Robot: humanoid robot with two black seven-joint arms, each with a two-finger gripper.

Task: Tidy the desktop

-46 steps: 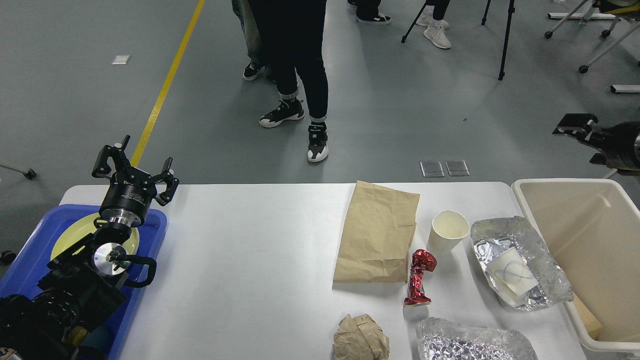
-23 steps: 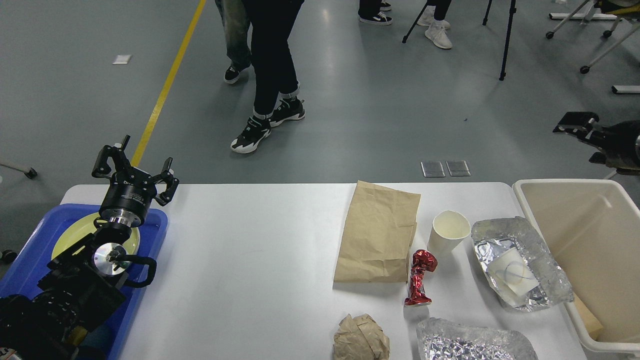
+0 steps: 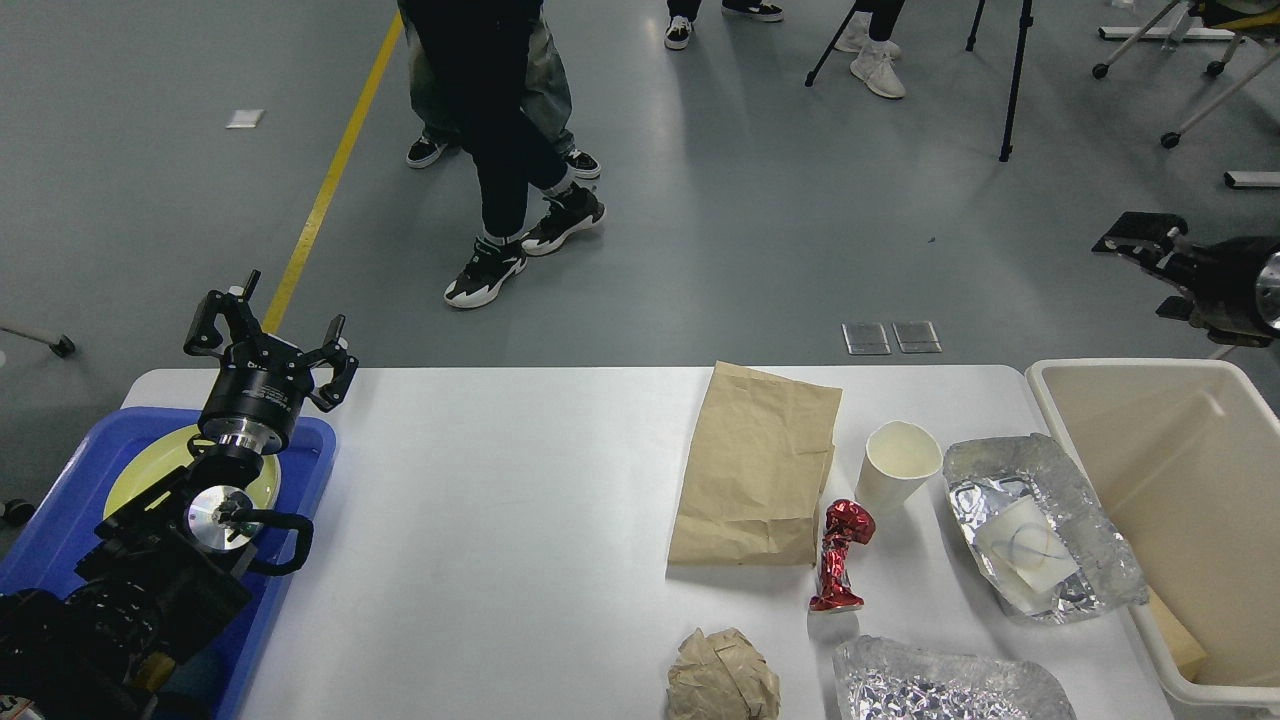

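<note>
The white desktop (image 3: 500, 520) carries litter on its right half: a flat brown paper bag (image 3: 755, 465), a white paper cup (image 3: 898, 464), a crumpled red foil wrapper (image 3: 838, 556), a foil tray (image 3: 1040, 525) with white paper inside, a second foil piece (image 3: 945, 685) at the front edge, and a crumpled brown paper ball (image 3: 722, 678). My left gripper (image 3: 268, 335) is open and empty above the far left of the desktop, over the blue tray. My right gripper (image 3: 1135, 240) is up at the far right beyond the bin, seen dark and side-on.
A blue plastic tray (image 3: 60, 520) holding a yellow-green plate (image 3: 150, 470) stands at the left edge. A beige plastic bin (image 3: 1170, 470) stands at the right edge with a tan item in its near corner. People walk on the floor beyond the table. A tripod stands at the back right.
My right gripper has shifted a little left. The people behind the table have walked to the left. My left arm and the items on the desktop have not moved.
</note>
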